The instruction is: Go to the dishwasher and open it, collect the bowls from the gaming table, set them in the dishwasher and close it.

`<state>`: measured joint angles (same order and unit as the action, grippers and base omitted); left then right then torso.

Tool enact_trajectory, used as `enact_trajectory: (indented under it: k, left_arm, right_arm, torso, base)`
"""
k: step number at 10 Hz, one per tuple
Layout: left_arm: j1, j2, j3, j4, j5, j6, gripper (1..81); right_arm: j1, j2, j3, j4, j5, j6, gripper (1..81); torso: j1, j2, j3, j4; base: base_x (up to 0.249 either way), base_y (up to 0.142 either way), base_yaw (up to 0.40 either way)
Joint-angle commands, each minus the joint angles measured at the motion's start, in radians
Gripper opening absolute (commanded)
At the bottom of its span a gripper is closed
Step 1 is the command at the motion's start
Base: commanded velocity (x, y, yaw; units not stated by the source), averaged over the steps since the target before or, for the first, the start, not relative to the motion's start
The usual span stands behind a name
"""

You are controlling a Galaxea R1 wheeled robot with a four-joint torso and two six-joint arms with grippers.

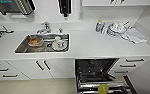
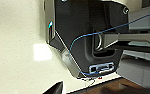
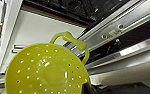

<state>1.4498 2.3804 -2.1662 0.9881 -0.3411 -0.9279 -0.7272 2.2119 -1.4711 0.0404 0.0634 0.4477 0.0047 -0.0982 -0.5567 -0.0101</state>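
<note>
The dishwasher (image 1: 96, 72) stands open at the lower middle-right of the head view, its door dropped down and the dark cavity and rack exposed, so the opening step looks done. At the bottom edge of that view, just over the lowered door, sits a yellow-green bowl (image 1: 103, 88). In the right wrist view it looms large at the lower left: a perforated, colander-like dish with a looped handle, hanging close before the steel edge of the open door. It seems to be carried by the right end effector, whose dark tip peeks out under the rim at the bottom, though I cannot tell how its fingers are set. In the left wrist view I cannot tell the state of the left end effector either.

Above, the white worktop (image 1: 96, 45) carries a sink (image 1: 43, 43) with dirty crockery, and white dishes (image 1: 116, 28) at the upper right. My reading: loading is under way with this bowl not yet set in the rack, and closing the door remains.
</note>
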Motion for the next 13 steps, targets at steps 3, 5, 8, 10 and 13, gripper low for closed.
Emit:
enact_trajectory:
  k: [3, 5, 8, 10, 13]
  left_arm:
    - [0.226, 0.346, -0.517, 0.063, -0.318, 0.000, 81.1]
    - [0.267, 0.373, -0.517, 0.063, -0.332, 0.007, 81.1]
    - [0.323, 0.421, -0.518, 0.063, -0.326, 0.011, 81.1]
    - [0.347, 0.467, -0.518, 0.095, -0.319, 0.030, 81.1]
    - [0.355, 0.517, -0.554, 0.123, -0.305, 0.030, 81.1]
  right_arm:
    - [0.186, 0.076, -0.104, 0.012, -0.059, 0.095, 1.0]
    - [0.232, 0.091, -0.139, 0.012, -0.059, 0.134, 1.0]
    - [0.301, 0.152, -0.217, 0.019, -0.083, 0.144, 1.0]
    - [0.308, 0.218, -0.308, 0.029, -0.103, 0.154, 1.0]
    - [0.326, 0.274, -0.393, 0.030, -0.105, 0.160, 1.0]
  torso:
    - [0.000, 0.000, 0.000, 0.000]
    - [0.000, 0.000, 0.000, 0.000]
    - [0.000, 0.000, 0.000, 0.000]
    - [0.000, 0.000, 0.000, 0.000]
    - [0.000, 0.000, 0.000, 0.000]
  base:
    - [0.000, 0.000, 0.000]
    - [0.000, 0.000, 0.000]
    - [0.000, 0.000, 0.000]
    - [0.000, 0.000, 0.000]
    - [0.000, 0.000, 0.000]
